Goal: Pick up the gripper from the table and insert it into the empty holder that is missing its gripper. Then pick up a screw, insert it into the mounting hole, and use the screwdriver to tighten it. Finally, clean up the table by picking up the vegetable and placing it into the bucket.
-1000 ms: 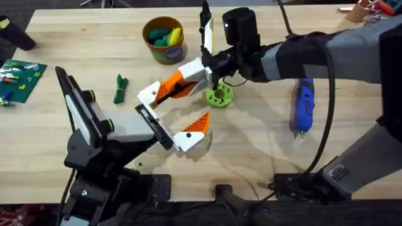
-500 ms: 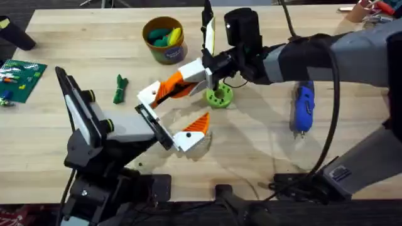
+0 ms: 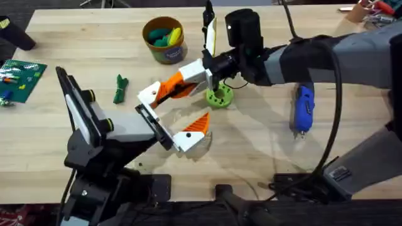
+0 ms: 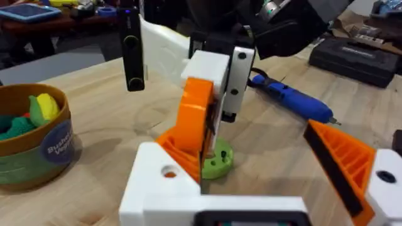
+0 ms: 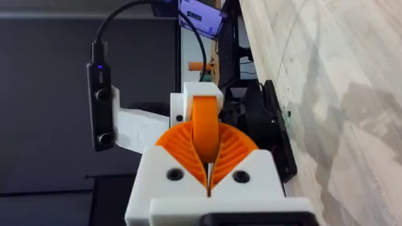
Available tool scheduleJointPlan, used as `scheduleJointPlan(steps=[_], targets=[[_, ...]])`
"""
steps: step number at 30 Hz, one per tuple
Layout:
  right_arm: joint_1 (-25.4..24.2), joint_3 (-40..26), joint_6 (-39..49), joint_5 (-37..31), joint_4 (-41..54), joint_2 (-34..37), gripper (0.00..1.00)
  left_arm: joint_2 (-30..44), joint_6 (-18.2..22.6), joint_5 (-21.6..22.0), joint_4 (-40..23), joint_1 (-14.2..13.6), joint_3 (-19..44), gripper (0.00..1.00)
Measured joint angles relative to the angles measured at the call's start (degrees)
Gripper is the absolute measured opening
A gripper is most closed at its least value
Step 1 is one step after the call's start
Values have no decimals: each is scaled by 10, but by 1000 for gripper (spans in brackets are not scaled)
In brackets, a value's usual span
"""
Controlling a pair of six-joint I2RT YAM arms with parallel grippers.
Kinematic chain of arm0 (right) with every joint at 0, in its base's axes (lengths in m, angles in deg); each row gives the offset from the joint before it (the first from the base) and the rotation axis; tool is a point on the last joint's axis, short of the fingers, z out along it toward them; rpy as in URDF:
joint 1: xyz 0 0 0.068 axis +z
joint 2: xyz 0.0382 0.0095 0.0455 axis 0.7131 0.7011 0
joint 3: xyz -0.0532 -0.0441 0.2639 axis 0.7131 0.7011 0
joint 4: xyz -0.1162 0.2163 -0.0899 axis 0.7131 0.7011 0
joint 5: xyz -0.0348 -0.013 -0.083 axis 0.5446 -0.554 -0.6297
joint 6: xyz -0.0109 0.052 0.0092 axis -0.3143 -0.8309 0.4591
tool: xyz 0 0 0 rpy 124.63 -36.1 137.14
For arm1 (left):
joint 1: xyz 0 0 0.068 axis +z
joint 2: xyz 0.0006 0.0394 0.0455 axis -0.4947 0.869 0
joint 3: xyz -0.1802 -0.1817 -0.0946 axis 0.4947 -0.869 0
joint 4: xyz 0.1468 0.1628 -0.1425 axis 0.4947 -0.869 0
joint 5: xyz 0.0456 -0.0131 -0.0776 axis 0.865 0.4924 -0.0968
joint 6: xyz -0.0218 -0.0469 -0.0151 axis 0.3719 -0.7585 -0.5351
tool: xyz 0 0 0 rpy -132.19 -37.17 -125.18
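My right gripper (image 3: 191, 75) reaches across the middle and is shut on the long orange gripper finger (image 3: 173, 86). That finger slants down to the bare white holder (image 3: 149, 95) on my left gripper (image 3: 173, 112) and touches it. The left gripper stands open, and its other jaw carries an orange ribbed triangle (image 3: 198, 124). From the left wrist, the orange finger (image 4: 193, 122) rests against the holder (image 4: 160, 185) by its dark hole. The right wrist view has ribbed pads (image 5: 235, 150) clamped on the orange finger (image 5: 205, 129). Elsewhere on the table are the blue screwdriver (image 3: 303, 107), green vegetable (image 3: 119, 88) and tan bucket (image 3: 164, 40).
A lime green disc with holes (image 3: 218, 96) sits just behind the held finger, under the right gripper. A green board with small parts (image 3: 19, 79) lies at the far left edge. The left arm's black body (image 3: 94, 135) fills the lower left.
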Motion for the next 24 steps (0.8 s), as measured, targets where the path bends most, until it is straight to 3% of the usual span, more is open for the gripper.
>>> scheduleJointPlan(steps=[8, 10, 15, 16, 18, 24], targets=[[1, 3, -1, -5, -2, -2, 30, 0, 0, 0, 0, 0, 0, 985], [1, 3, -3, -9, -2, -2, 161, 0, 1, 1, 0, 0, 0, 985], [19, 12, -4, -38, 6, 1, 858, 0, 11, -8, 1, -1, 0, 986], [21, 13, -3, -44, 6, 2, 949, 0, 12, -15, 1, -2, 0, 986], [25, 13, -4, -53, 6, 2, 991, 0, 14, -24, 0, -6, 0, 986], [27, 13, -5, -67, 6, 2, 995, 0, 16, -37, 0, -7, 0, 986]])
